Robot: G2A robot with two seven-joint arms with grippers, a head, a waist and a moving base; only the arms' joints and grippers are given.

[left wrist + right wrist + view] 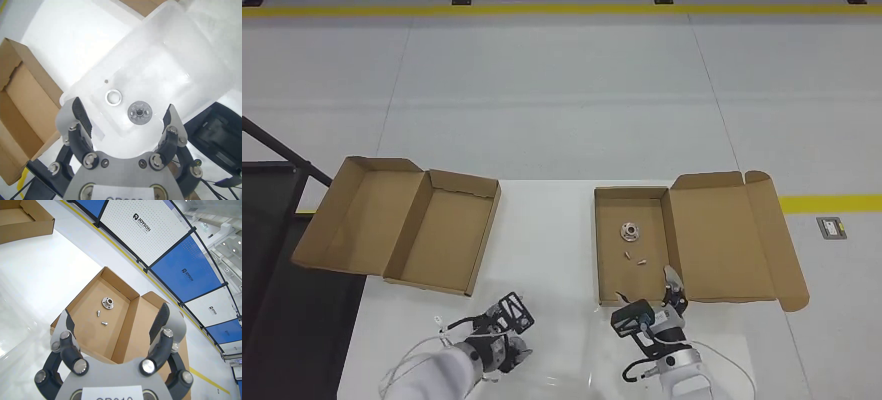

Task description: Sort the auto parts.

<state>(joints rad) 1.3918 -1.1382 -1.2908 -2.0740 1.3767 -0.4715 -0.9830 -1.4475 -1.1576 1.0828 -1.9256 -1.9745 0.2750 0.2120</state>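
Currently both hands are released and empty. The left hand (pixel 123 106) hangs over a clear tray (pixel 170 62) on the bench (pixel 542 235), with a toothed disc (pixel 139 115) lying below and between its spread fingers (pixel 83 115). A flat ring (pixel 113 97) lies just beside the disc, and a tiny dark piece (pixel 106 81) a little beyond the ring. The right hand (pixel 115 310) hovers at the near edge of the right box (pixel 94 340), which holds a flanged hub (pixel 107 303) and two screws (pixel 98 313); the left box (pixel 447 240) stands well apart across the bench. Risks, as we judge them: disc and ring lie flat on slick plastic, so closing fingers could skate over the disc or knock the ring. The light tray could slide or lift with the part, and a piece released into the wrong box would spoil the sort. Hard to make out: the tray's rims wash out in glare, in the top view we can barely find it, the dark piece is too small to name, and the left box is cut off in the left wrist view.
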